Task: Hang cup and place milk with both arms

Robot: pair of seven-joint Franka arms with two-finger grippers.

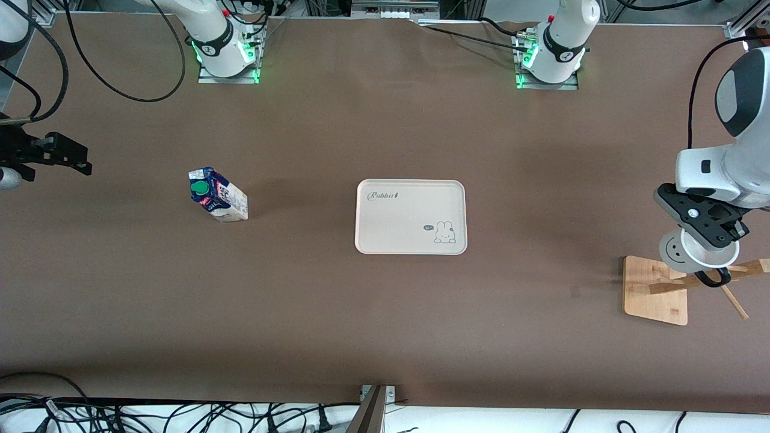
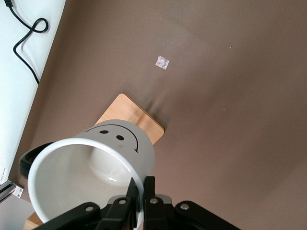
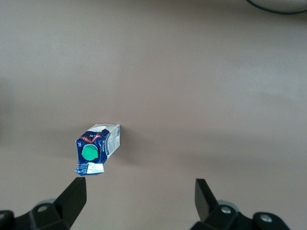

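The cup [image 1: 701,252], white with a black smiley and a black handle [image 1: 714,278], hangs tilted over the wooden rack [image 1: 656,290] at the left arm's end of the table. My left gripper [image 1: 713,233] is shut on the cup's rim. In the left wrist view one finger is inside the cup [image 2: 91,172] and one outside, with the gripper [image 2: 143,191] above the rack's base [image 2: 136,120]. The handle sits against a rack peg [image 1: 743,268]. The milk [image 1: 218,195] stands on the table toward the right arm's end. My right gripper [image 1: 75,162] hovers open, away from the milk [image 3: 97,148], with nothing between its fingertips [image 3: 139,191].
A white tray [image 1: 411,216] with a rabbit drawing lies mid-table between the milk and the rack. Cables run along the table's edges. A small white speck [image 2: 162,62] lies on the table near the rack.
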